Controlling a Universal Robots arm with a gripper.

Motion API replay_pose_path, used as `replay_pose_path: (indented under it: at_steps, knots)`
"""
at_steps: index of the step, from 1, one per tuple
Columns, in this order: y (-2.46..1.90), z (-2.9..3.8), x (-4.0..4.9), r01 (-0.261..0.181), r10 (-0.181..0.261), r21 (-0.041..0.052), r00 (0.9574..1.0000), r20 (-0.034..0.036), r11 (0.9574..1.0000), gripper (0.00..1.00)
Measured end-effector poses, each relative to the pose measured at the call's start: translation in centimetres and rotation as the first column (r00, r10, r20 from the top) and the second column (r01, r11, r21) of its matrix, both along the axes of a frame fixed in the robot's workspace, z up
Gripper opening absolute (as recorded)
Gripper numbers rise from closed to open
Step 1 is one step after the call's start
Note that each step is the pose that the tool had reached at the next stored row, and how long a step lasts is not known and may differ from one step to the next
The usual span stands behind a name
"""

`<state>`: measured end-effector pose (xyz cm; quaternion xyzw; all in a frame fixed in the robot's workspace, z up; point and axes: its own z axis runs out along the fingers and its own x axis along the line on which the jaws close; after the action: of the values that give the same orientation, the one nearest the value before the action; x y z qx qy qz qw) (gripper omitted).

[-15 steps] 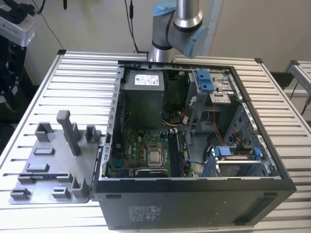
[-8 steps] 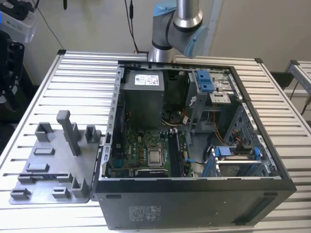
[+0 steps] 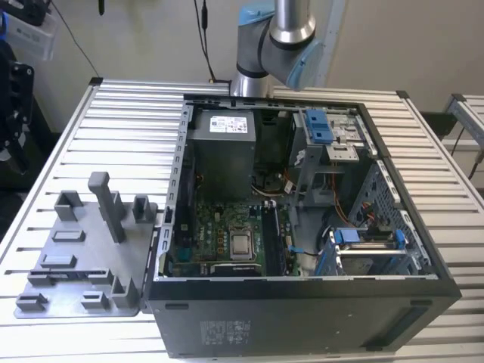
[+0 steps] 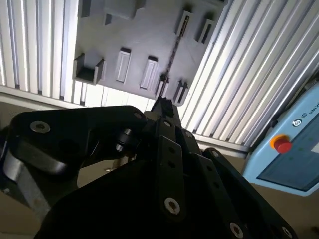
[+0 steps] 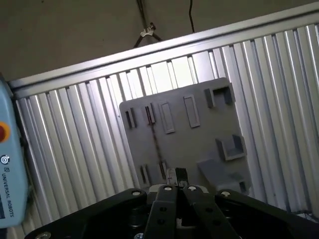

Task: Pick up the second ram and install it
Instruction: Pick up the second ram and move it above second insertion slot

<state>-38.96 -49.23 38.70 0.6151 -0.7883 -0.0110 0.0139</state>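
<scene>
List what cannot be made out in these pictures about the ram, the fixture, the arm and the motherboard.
The second ram: edge-on in both wrist views, a thin dark line on the grey fixture; its chips too small to see.
The grey fixture, first wrist view: part hidden behind the gripper.
The robot arm, exterior view: cut off by the top edge.
The motherboard, exterior view: slots too small to tell whether filled.

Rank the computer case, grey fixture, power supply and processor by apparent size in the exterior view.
Largest to smallest:
computer case
grey fixture
power supply
processor
The grey fixture lies nearer the camera, which may flatter it.
</scene>
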Motion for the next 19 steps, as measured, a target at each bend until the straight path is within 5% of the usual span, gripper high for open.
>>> replay_pose_path:
  at_steps: [4,8,19]
  knots:
    - [0.01,0.00,0.00,-0.064,0.064,0.0000,0.9980,0.0000,0.9980,0.11]
    - [0.02,-0.01,0.00,-0.129,0.129,0.0000,0.9916,0.0000,0.9916,0.11]
    - [0.02,-0.01,0.00,-0.136,0.136,0.0000,0.9907,0.0000,0.9907,0.12]
